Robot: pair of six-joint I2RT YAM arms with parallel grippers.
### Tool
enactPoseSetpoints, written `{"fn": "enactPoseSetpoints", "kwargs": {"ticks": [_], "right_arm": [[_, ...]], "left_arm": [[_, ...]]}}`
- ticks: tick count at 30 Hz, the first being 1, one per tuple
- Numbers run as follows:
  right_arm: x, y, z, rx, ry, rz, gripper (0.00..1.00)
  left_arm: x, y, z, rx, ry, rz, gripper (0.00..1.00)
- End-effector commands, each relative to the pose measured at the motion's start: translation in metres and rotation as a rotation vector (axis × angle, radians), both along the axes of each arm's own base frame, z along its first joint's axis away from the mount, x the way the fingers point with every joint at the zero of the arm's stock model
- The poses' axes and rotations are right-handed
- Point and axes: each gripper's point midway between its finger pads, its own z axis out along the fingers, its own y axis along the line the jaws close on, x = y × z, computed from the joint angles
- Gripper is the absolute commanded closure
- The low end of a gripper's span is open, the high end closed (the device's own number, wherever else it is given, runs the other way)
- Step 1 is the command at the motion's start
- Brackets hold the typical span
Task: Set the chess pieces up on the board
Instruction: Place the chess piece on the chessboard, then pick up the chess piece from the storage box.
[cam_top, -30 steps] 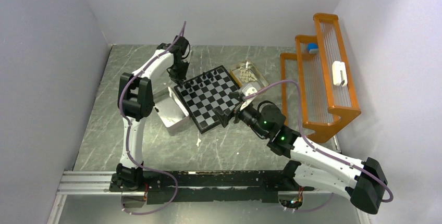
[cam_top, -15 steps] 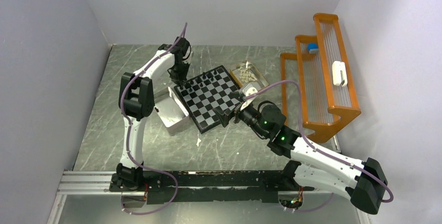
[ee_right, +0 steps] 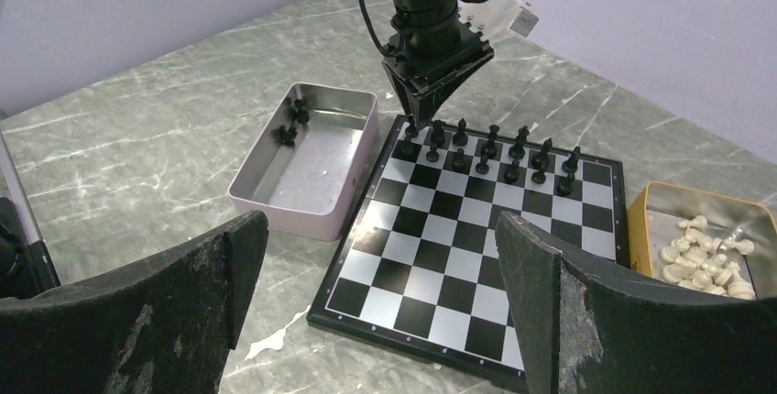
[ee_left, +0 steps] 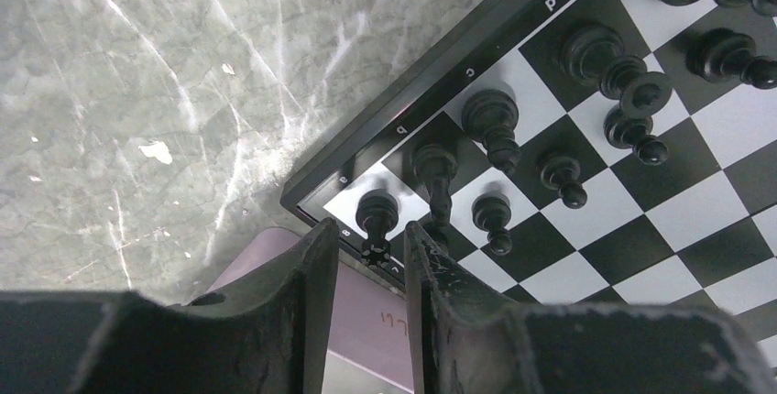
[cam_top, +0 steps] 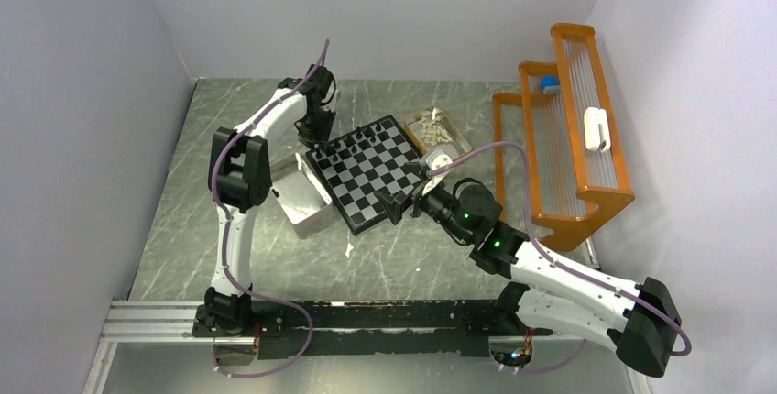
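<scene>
The board (cam_top: 368,183) lies turned at an angle in the middle of the table. Black chess pieces (cam_top: 362,142) stand in two rows along its far edge. My left gripper (cam_top: 317,139) hangs point down over the board's far-left corner. In the left wrist view its fingers (ee_left: 311,266) stand a little apart on either side of a black rook (ee_left: 377,215), which rests upright on the corner square. My right gripper (ee_right: 380,224) is open wide and empty, high over the board's near-right edge (ee_right: 440,275).
A white box (ee_right: 275,202) against the board's left side holds a few black pieces (ee_right: 293,124). A tan tray (ee_right: 641,220) of cream pieces (ee_right: 705,243) sits at the board's far-right corner. An orange rack (cam_top: 559,147) stands along the right wall.
The left gripper's jaws have parted from the black rook, leaving it standing on the corner square. Neither arm has visibly moved.
</scene>
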Motion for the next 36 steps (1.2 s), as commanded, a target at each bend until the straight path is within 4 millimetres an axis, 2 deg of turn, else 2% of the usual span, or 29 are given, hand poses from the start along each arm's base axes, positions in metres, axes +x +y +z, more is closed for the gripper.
{"fn": "enactPoseSetpoints", "kwargs": {"ticks": [1,10,15,21,26,36], "right_arm": [[0.0,-0.003,0.009,0.024,-0.027,-0.008,0.0],[-0.002,-0.003,0.011,0.035,-0.034,-0.001,0.0],[-0.004,-0.003,0.017,0.042,-0.036,0.005,0.0],[-0.012,-0.001,0.026,0.095,-0.034,0.046,0.0],[-0.018,-0.002,0.03,0.112,-0.039,0.066,0.0],[-0.023,-0.006,0.034,0.136,-0.054,0.076,0.0]], "left_arm": [[0.01,-0.003,0.031,-0.005,-0.102,0.006,0.63],[0.008,0.011,0.081,0.007,-0.237,0.06,0.61],[-0.013,0.04,0.097,0.088,-0.297,0.139,0.61],[-0.056,0.079,0.083,0.202,-0.311,0.266,0.64],[-0.078,0.092,0.067,0.232,-0.298,0.293,0.6],[-0.076,0.105,0.04,0.325,-0.28,0.305,0.61]]}}
